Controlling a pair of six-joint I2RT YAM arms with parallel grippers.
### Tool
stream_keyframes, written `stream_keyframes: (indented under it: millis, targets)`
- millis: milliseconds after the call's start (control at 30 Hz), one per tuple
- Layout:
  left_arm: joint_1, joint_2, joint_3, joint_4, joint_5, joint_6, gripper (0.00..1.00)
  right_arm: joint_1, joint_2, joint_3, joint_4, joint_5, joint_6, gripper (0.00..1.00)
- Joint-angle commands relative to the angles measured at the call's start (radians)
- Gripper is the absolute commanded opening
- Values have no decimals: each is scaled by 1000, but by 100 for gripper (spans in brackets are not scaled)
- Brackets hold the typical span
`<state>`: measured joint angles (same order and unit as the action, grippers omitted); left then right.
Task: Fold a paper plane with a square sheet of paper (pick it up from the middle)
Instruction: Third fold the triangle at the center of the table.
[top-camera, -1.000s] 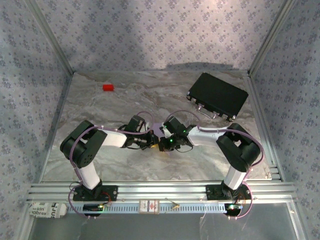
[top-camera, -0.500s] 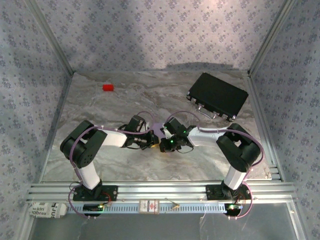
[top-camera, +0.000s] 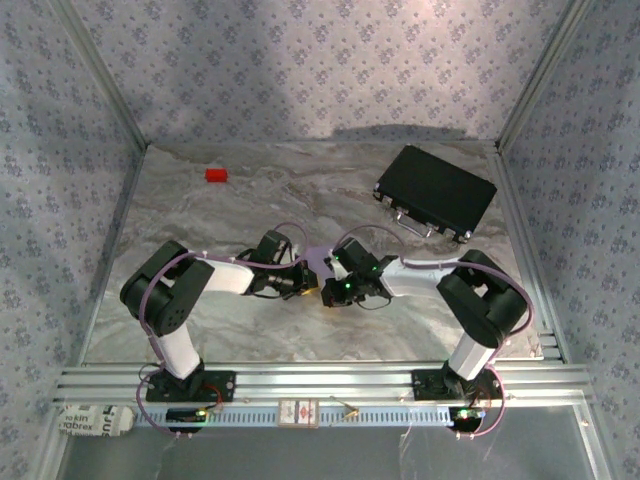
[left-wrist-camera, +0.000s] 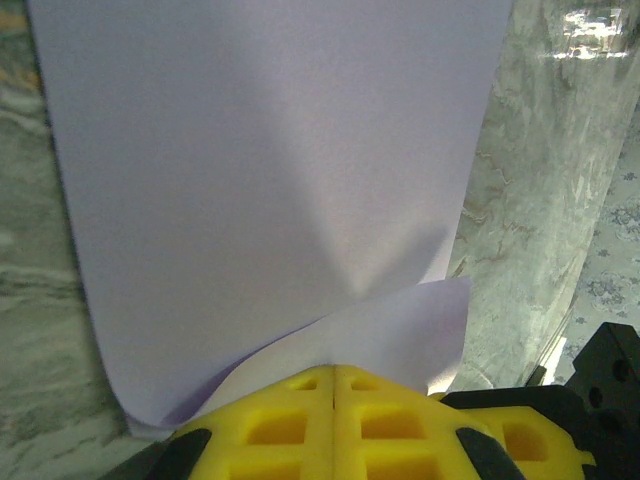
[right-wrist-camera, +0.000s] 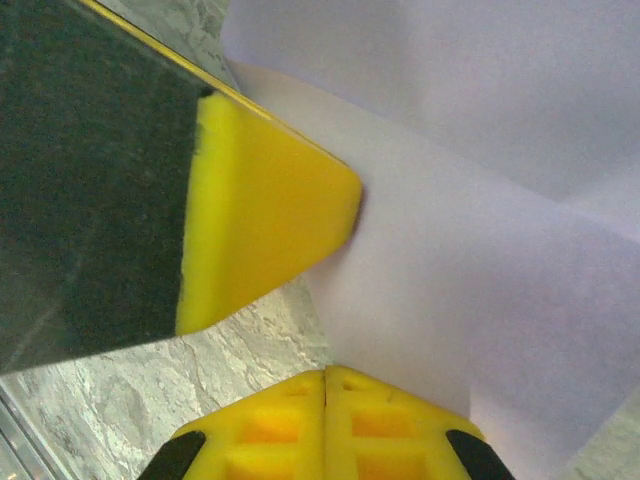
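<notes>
The square sheet of paper (top-camera: 319, 261), pale lilac, lies on the marble table between my two grippers at the table's middle. In the left wrist view the sheet (left-wrist-camera: 270, 180) spreads away from me, with a loose flap lifted along its near edge. My left gripper (left-wrist-camera: 334, 368) is shut, its yellow tips against that flap. My right gripper (right-wrist-camera: 325, 372) is shut too, tips touching the sheet's (right-wrist-camera: 480, 300) edge. The left gripper's finger (right-wrist-camera: 260, 240) rests on that edge just beyond. From above, the left gripper (top-camera: 306, 284) and right gripper (top-camera: 330, 290) nearly touch.
A small red block (top-camera: 216, 175) sits at the far left of the table (top-camera: 200, 220). A black rectangular case (top-camera: 436, 191) lies at the far right. Patterned walls close the back and sides, and a metal rail runs along the near edge.
The right gripper has shifted slightly right and toward the near edge. A little more lilac paper shows between the two grippers. The left arm has hardly moved.
</notes>
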<state>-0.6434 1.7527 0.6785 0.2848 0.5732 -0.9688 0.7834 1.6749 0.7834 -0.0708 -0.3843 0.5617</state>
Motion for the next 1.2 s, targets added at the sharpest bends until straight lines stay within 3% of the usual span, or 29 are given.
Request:
stream_keyframes:
  millis: [0, 667, 900, 1167]
  targets:
    - [6, 36, -14, -112, -56, 22, 0, -9, -28, -40, -37, -12, 15, 5]
    - [10, 41, -15, -121, -58, 22, 0, -42, -171, -221, -24, -55, 1, 6]
    - [11, 30, -17, -112, -56, 19, 0, -56, -279, -152, -54, -84, 49, 6]
    - [10, 24, -12, -109, -54, 15, 0, -41, -76, -11, 0, -85, 81, 4]
